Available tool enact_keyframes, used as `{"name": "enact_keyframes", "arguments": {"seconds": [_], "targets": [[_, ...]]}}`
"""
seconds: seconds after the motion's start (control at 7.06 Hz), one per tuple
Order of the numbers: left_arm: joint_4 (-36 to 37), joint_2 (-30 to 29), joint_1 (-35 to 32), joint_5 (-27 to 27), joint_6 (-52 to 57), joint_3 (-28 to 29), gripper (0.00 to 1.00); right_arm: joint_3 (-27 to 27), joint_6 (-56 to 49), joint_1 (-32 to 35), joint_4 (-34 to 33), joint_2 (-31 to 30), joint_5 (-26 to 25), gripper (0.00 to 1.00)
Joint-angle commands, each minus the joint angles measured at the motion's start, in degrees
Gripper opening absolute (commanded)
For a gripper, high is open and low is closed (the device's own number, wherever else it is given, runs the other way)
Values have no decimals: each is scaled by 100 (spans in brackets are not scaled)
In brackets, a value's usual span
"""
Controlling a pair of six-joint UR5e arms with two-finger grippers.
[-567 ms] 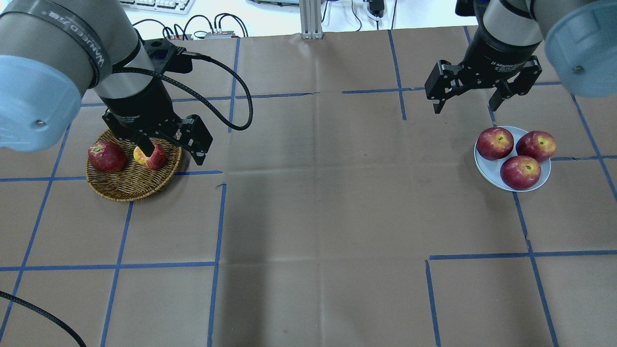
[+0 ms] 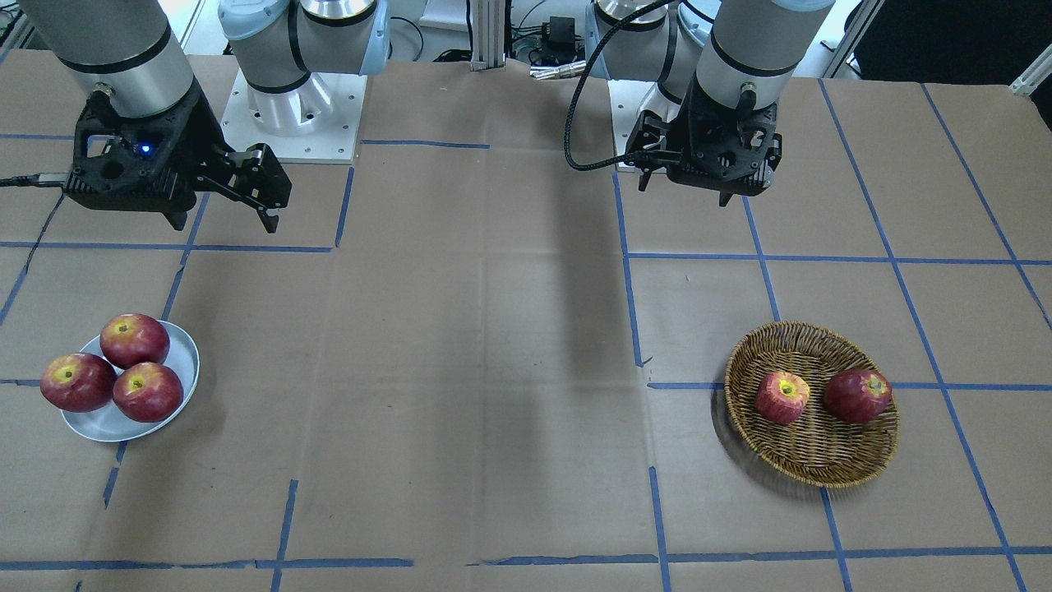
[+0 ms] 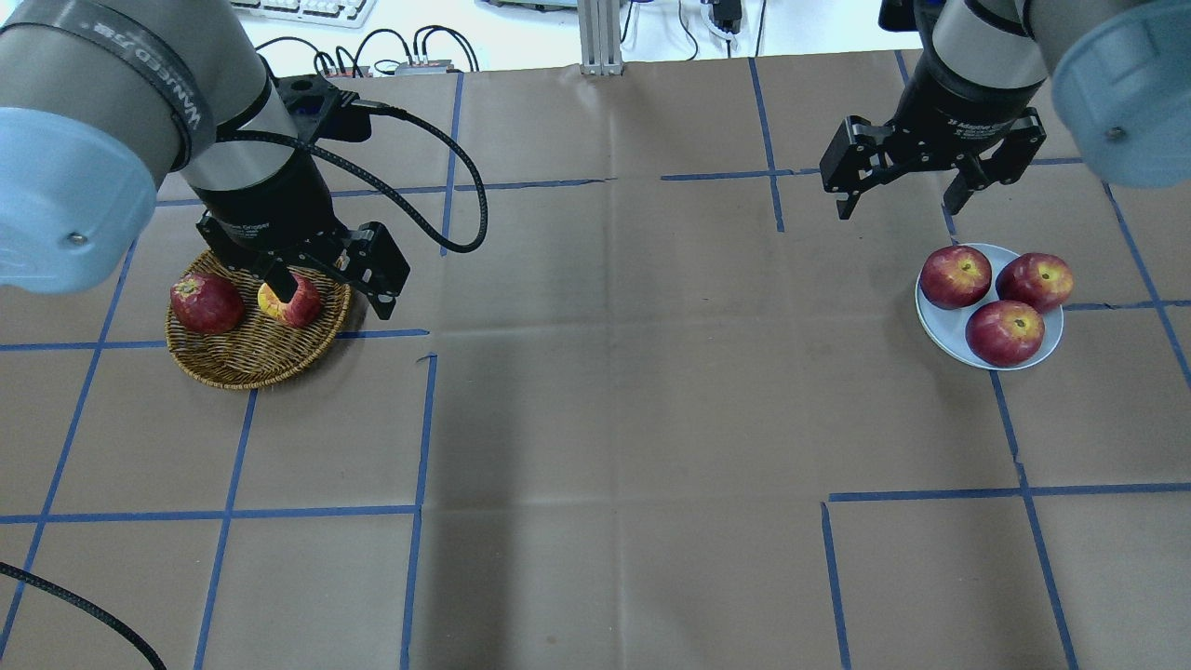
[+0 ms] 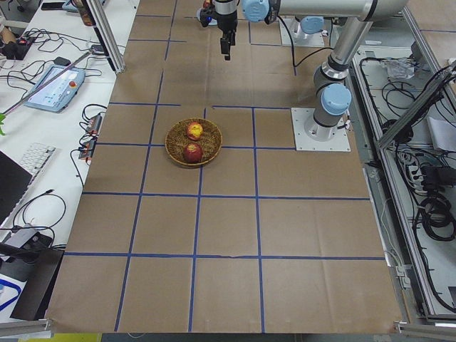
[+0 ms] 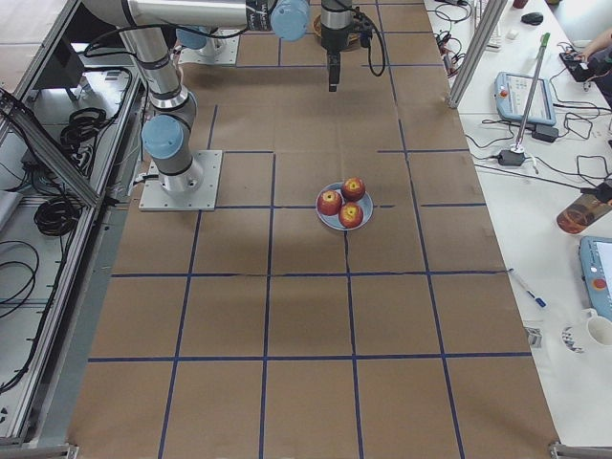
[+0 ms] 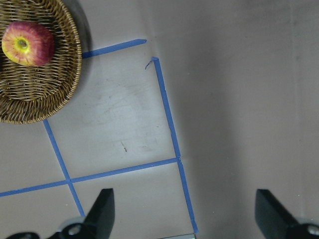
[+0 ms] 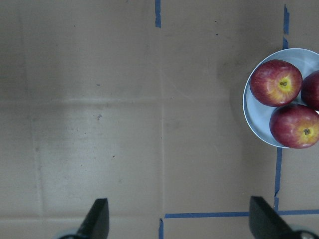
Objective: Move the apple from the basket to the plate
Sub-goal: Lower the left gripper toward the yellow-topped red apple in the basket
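The apple (image 6: 27, 43) sits in the basket (image 6: 60, 94); both grippers spread wide, empty.
The left gripper (image 6: 183, 206) hangs raised; apple up-left of it in the wrist view, stem hollow upward, slightly tipped, too round to show a long axis, darker apple (image 3: 207, 303) near it. The right gripper (image 7: 177, 214) has the plate (image 7: 253, 117) with three dark apples (image 7: 275, 82) up-right of it.

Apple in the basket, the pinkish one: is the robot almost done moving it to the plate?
Not yet. Done: nothing; the apple sits in the basket. In hand: nothing; the left hand hangs open near the basket, the right hand open too. To do: grab it, carry it, set it on the plate, crowded by three darker apples.
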Motion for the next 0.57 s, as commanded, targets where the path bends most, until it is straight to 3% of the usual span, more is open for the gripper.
{"name": "enact_keyframes", "arguments": {"seconds": [0.0,0.43], "targets": [[-28,33,-7,17,23,66,99,0,-4,0,0,-3,0,100],[-187,42,10,26,14,198,99,0,5,0,0,-3,0,100]]}}
